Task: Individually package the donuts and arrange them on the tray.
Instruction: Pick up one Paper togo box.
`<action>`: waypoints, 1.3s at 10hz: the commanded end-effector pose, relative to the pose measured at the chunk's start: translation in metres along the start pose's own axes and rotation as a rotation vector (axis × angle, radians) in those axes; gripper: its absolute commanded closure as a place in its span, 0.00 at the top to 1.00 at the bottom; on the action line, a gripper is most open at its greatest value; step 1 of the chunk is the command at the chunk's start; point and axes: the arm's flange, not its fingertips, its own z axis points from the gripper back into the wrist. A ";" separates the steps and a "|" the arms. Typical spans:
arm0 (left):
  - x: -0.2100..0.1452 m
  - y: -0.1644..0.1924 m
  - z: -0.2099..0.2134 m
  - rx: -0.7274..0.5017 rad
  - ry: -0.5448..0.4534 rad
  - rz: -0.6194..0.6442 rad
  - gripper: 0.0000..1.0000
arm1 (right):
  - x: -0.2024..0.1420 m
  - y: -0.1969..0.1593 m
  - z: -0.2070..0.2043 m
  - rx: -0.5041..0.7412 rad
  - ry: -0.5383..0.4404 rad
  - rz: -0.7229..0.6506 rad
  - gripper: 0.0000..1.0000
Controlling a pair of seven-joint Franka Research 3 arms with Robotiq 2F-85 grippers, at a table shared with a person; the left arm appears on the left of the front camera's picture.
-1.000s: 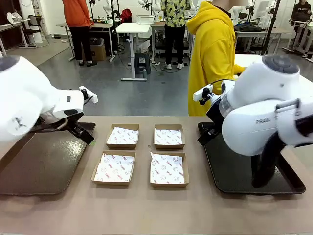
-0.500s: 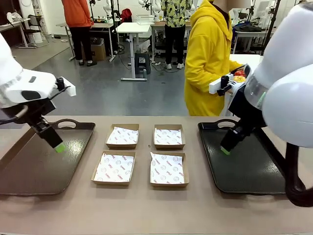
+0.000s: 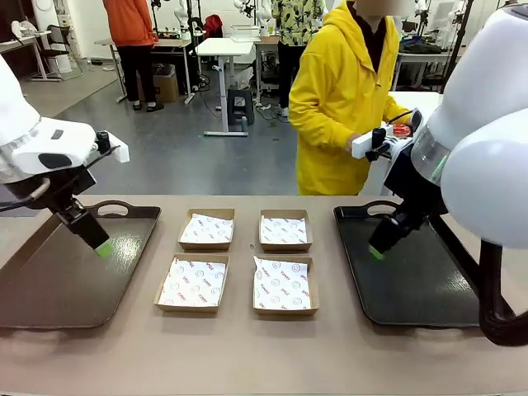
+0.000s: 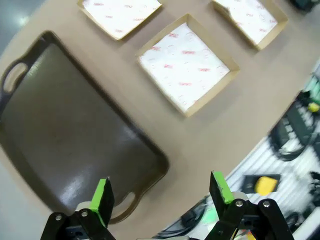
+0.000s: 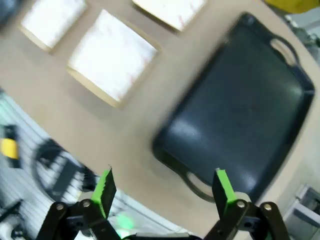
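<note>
My left gripper (image 3: 101, 246) hangs open over the inner edge of the dark brown tray (image 3: 58, 285), with nothing between its fingers. The left wrist view has the same gripper (image 4: 162, 192) above that tray (image 4: 65, 135). My right gripper (image 3: 376, 251) stands open and empty over the left part of the black tray (image 3: 429, 289). From the right wrist, that gripper (image 5: 162, 192) looks down on the black tray (image 5: 240, 110). A bit of red (image 3: 401, 129) shows behind my right wrist by the person's hand; I cannot tell whether it is a donut.
Four shallow cardboard boxes lined with printed paper lie in a square between the trays, such as the near-left one (image 3: 192, 284) and the near-right one (image 3: 281, 285). A person in a yellow hoodie (image 3: 338, 99) stands at the far edge.
Over the second both arms rose and their grippers swung outward over the trays; in the last half second they barely moved. The person in yellow shifted left and turned toward the table.
</note>
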 end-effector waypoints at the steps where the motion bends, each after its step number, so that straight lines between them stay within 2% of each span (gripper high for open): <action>1: -0.003 0.034 0.009 -0.454 -0.246 0.321 1.00 | -0.037 -0.047 -0.005 0.596 -0.306 -0.314 1.00; 2: -0.014 0.058 0.014 -0.685 -0.405 0.500 1.00 | -0.060 -0.072 -0.013 0.766 -0.436 -0.420 1.00; 3: -0.023 0.073 0.014 -0.840 -0.500 0.595 1.00 | -0.078 -0.091 -0.024 0.900 -0.506 -0.495 1.00; 6: -0.063 0.115 -0.002 -1.085 -0.498 0.852 1.00 | -0.131 -0.140 -0.055 1.127 -0.557 -0.660 1.00; 7: -0.085 0.132 -0.006 -1.143 -0.477 0.914 1.00 | -0.153 -0.155 -0.062 1.144 -0.566 -0.734 1.00; 9: -0.118 0.154 -0.008 -1.179 -0.515 0.998 1.00 | -0.188 -0.170 -0.066 1.265 -0.586 -0.733 1.00; 11: -0.139 0.162 -0.009 -1.180 -0.486 1.022 1.00 | -0.216 -0.178 -0.065 1.245 -0.582 -0.763 1.00; 13: -0.154 0.170 -0.006 -1.134 -0.451 1.045 1.00 | -0.225 -0.175 -0.054 1.184 -0.551 -0.742 1.00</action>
